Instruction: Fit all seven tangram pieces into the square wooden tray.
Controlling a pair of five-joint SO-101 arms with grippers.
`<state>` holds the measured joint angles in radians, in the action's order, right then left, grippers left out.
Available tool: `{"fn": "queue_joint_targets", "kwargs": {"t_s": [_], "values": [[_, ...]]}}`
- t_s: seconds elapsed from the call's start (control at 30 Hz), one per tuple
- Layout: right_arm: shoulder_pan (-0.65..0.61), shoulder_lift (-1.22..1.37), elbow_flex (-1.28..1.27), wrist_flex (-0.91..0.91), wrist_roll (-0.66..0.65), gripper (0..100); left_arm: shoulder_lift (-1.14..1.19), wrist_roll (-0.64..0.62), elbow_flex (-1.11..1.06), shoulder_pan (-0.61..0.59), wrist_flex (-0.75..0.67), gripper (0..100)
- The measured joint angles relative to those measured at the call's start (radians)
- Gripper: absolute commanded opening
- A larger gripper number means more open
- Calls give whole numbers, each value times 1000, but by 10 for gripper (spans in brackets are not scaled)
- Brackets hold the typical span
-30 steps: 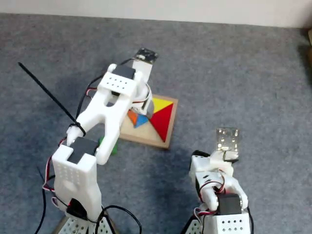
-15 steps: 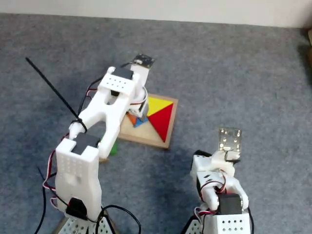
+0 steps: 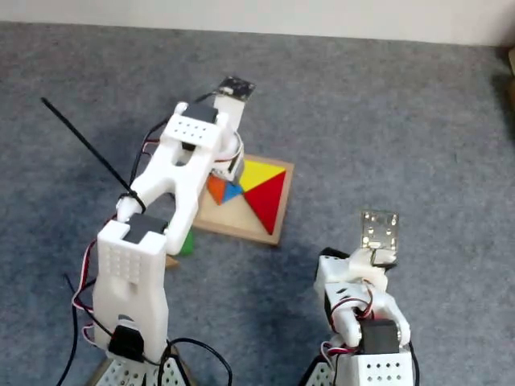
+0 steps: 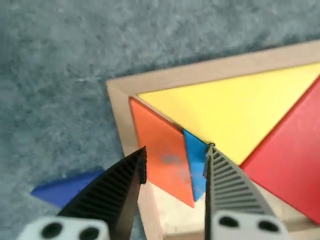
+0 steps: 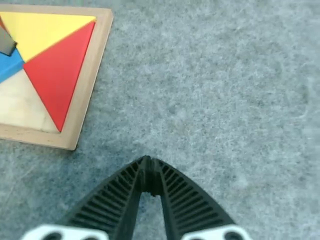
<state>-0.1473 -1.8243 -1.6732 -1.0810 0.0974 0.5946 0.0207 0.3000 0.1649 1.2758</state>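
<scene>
The square wooden tray [image 3: 278, 226] lies mid-table and holds a yellow triangle [image 3: 261, 174], a red triangle [image 3: 272, 201], an orange piece [image 3: 217, 190] and a small blue piece [image 3: 232, 192]. In the left wrist view my left gripper [image 4: 175, 162] hovers open over the orange piece [image 4: 165, 157] and the blue piece [image 4: 196, 160], beside the yellow triangle [image 4: 235, 115] and red triangle [image 4: 295, 150]. A dark blue piece [image 4: 65, 187] lies on the carpet outside the tray. A green piece [image 3: 186, 242] peeks out beside the left arm. My right gripper [image 5: 148, 172] is shut over bare carpet, apart from the tray [image 5: 85, 95].
Grey carpet covers the whole surface. A black cable tie [image 3: 84, 145] sticks out from the left arm. Free carpet lies right of the tray and beyond it. Part of the tray floor [image 5: 20, 110] is bare wood.
The left arm has shifted slightly back over the tray's left corner, uncovering more of the orange and blue pieces. The right arm has barely moved.
</scene>
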Motion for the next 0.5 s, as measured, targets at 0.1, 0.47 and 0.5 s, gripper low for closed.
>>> {"fn": "queue_joint_targets", "kwargs": {"t_s": [0.1,0.47,0.5], "values": [[0,0,0,0,0,5,2,-12,40,-32,21,193],[0,0,0,0,0,5,-245,-14,112,-75,371,194],[0,0,0,0,0,5,-275,2,109,-77,397,194]]}}
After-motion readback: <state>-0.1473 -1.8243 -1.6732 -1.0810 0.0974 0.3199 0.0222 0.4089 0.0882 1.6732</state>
